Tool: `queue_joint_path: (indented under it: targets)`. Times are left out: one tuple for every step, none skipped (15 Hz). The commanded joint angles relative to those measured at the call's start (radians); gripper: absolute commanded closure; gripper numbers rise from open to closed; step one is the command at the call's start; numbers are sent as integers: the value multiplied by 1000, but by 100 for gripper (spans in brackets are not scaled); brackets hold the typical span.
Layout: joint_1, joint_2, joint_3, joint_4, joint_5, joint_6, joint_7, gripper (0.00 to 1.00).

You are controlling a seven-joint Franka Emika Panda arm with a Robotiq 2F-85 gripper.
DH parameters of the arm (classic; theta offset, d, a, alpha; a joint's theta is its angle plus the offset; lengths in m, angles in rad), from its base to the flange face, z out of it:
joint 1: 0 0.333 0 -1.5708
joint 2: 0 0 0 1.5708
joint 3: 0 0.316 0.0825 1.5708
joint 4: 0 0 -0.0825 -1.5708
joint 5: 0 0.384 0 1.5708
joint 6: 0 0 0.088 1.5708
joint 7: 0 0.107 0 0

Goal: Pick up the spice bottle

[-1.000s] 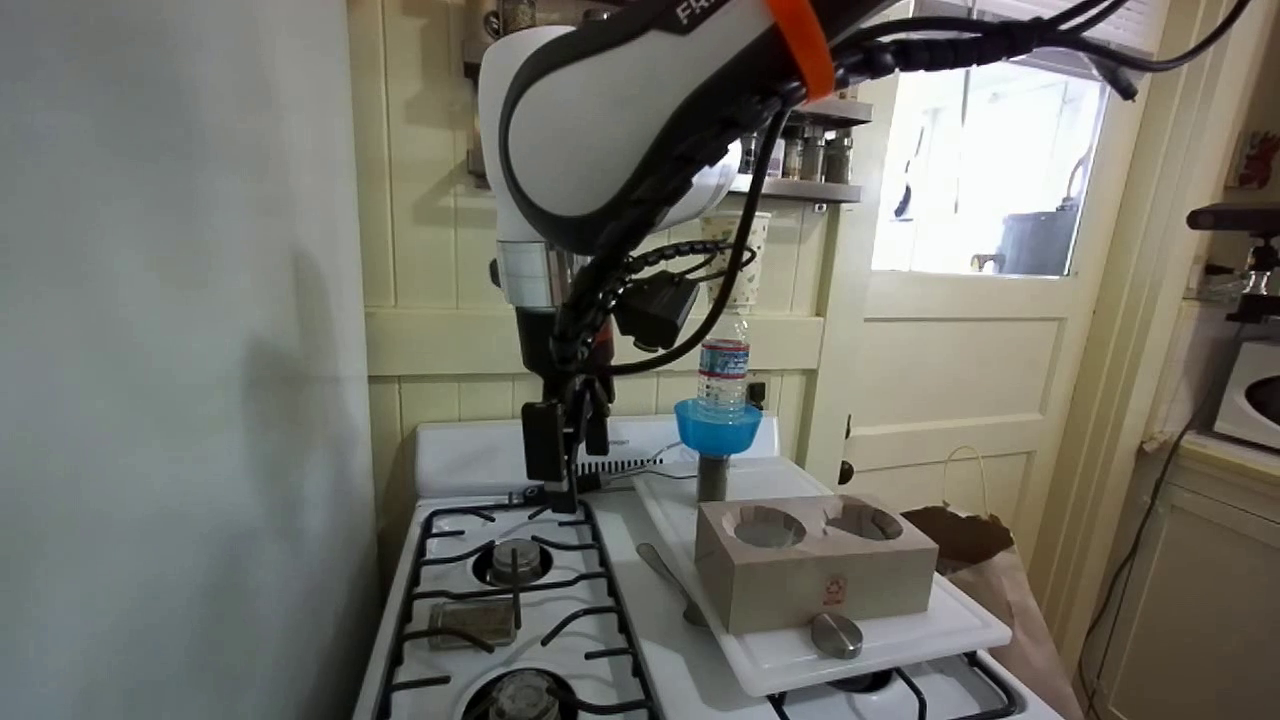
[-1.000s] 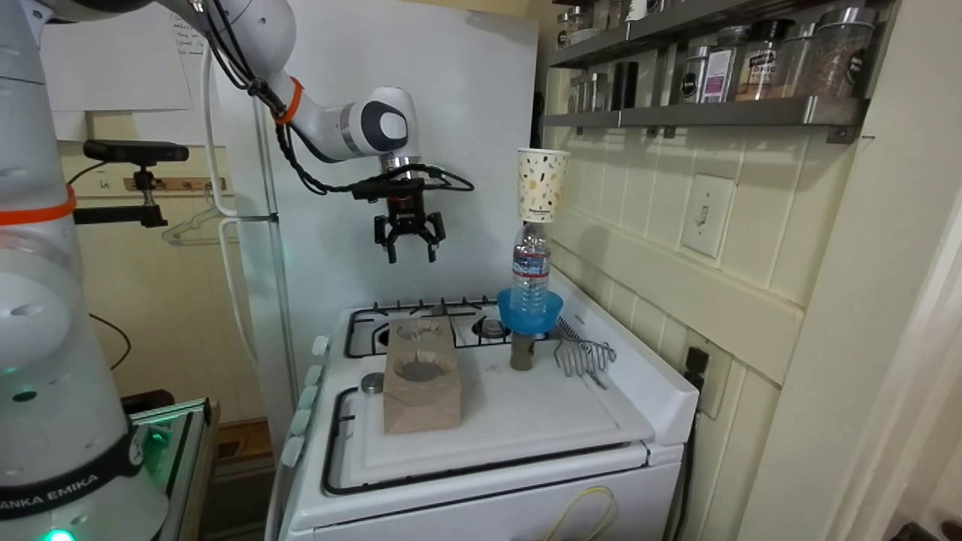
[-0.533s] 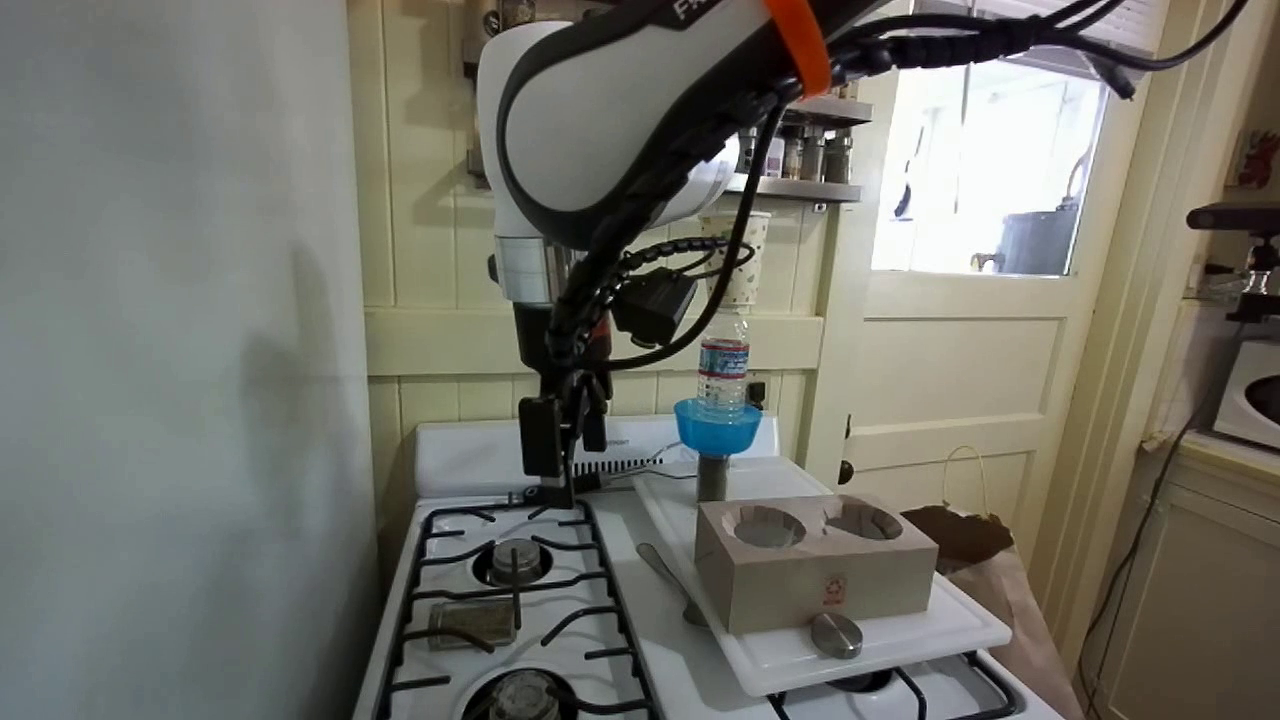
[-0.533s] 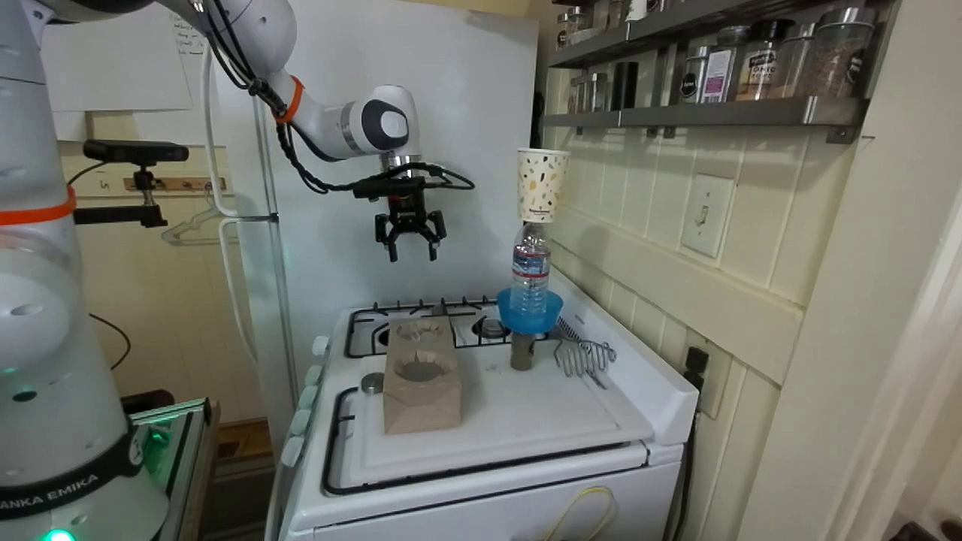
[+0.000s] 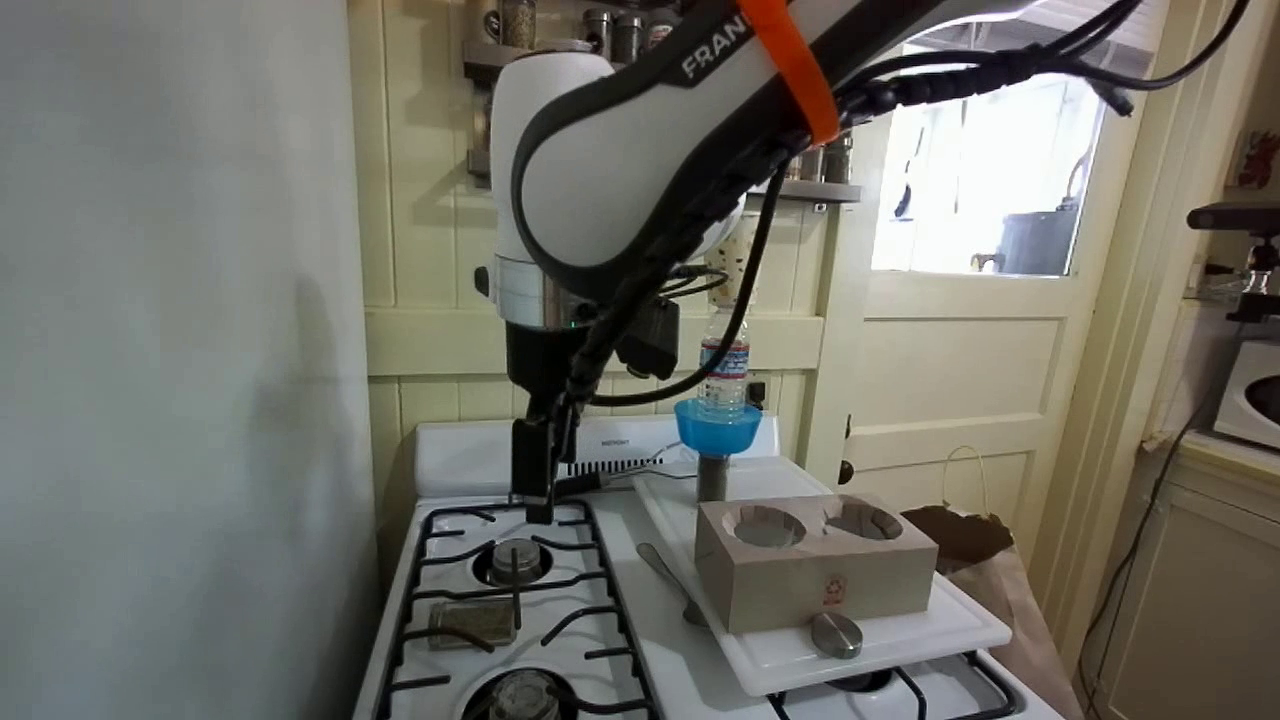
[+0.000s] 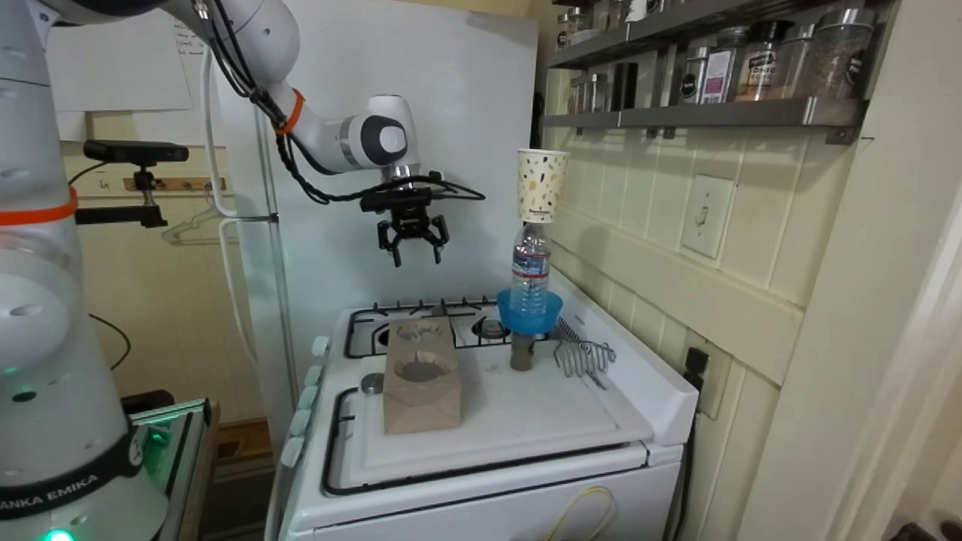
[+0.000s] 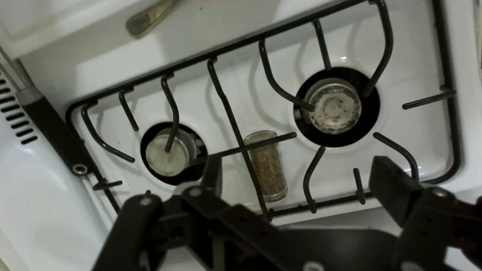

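The spice bottle is a clear glass jar of brown spice point(image 7: 268, 169). It lies on its side on the stove top, partly beneath grate bars, in the wrist view. It also shows between the burners in an exterior view point(image 5: 475, 624). My gripper point(image 7: 297, 163) is open and empty, high above the stove, its fingers wide apart. The jar lies below the gap, nearer the left finger point(image 7: 213, 175). The gripper also shows in both exterior views point(image 5: 540, 500) point(image 6: 417, 259), where nothing is between its fingers.
Black grate bars point(image 7: 233, 116) cross over the jar. A stack of a jar point(image 6: 521, 352), blue bowl point(image 6: 530, 312), water bottle point(image 6: 530, 267) and paper cup point(image 6: 542, 184) stands beside the arm. A cardboard holder point(image 5: 820, 570), metal lid point(image 5: 836, 635) and spoon point(image 5: 670, 580) lie nearby.
My gripper has turned a little about its vertical axis and come slightly lower, shifting a little in an exterior view. It stays open. The jar and stack have not moved.
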Motion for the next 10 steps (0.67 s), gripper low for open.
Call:
queue_joint_path:
  targets:
    - [-34,30,-3,-66,36,161,-126,0]
    - [-43,45,-9,-65,47,165,-125,0]
    - [-28,26,0,-47,16,122,-80,0]
    - [-37,36,-4,-53,19,135,-92,0]
    - [-44,45,-7,-53,20,142,-98,0]
    - [-48,49,-7,-53,21,145,-101,0]
    - [-48,50,-7,-53,22,146,-103,0]
    - [-47,59,-7,-50,7,169,-116,0]
    - [-45,76,-7,-42,-14,188,-126,0]
    - [-41,90,-9,-35,-40,201,-123,0]
